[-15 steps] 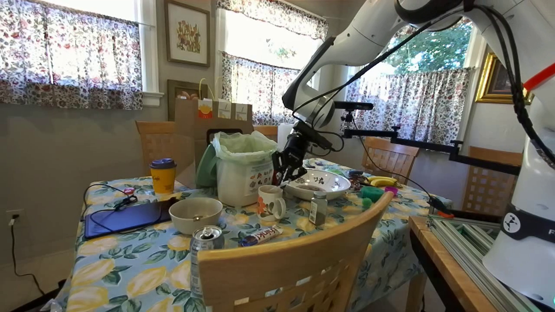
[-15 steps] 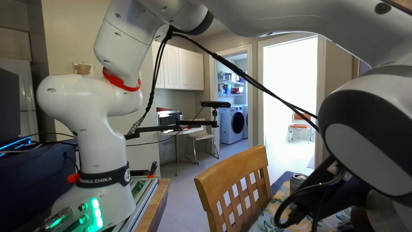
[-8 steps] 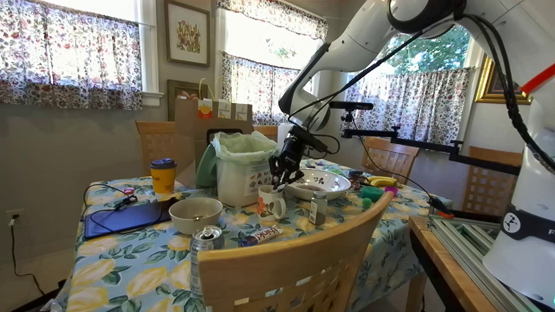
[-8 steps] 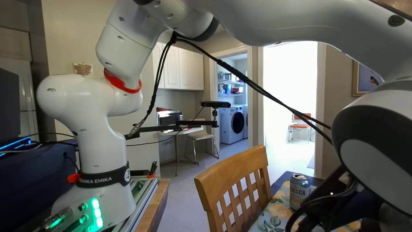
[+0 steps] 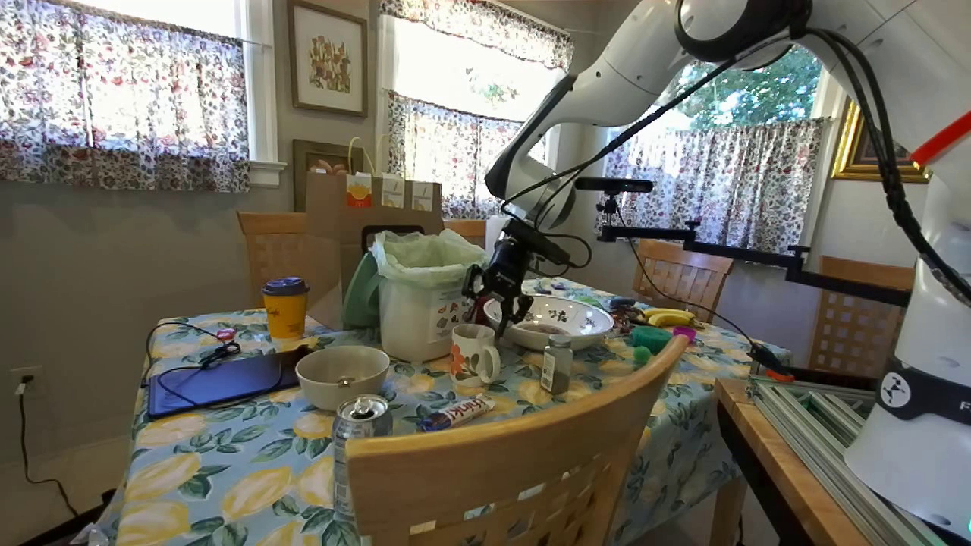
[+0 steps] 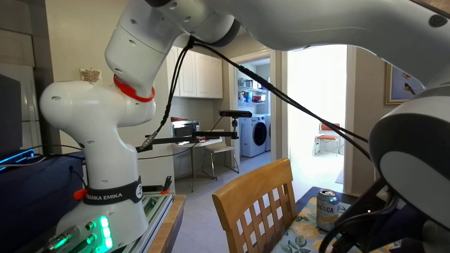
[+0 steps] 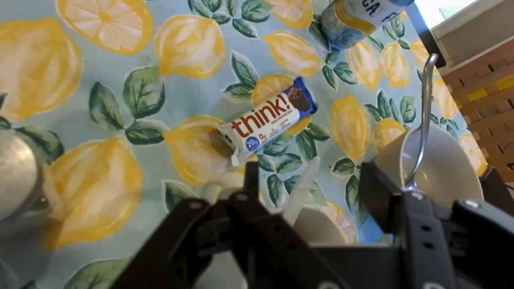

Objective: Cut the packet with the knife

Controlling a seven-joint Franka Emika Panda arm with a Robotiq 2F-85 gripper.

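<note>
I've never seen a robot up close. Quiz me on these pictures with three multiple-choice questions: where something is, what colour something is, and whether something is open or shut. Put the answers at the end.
1. Where does the wrapped bar lie?
A. Inside the bowl
B. On the tablecloth
C. Inside the mug

2. What colour is the body of the lidded cup?
A. Green
B. White
C. Yellow

3. How does the gripper stand?
A. Open
B. Shut on nothing
C. Shut on the bar

Answers:
1: B, as the wrist view shows it lying on the lemon print.
2: C, as its yellow side shows below the dark lid in an exterior view.
3: A, as the wrist view shows a wide gap between its jaws.
</note>
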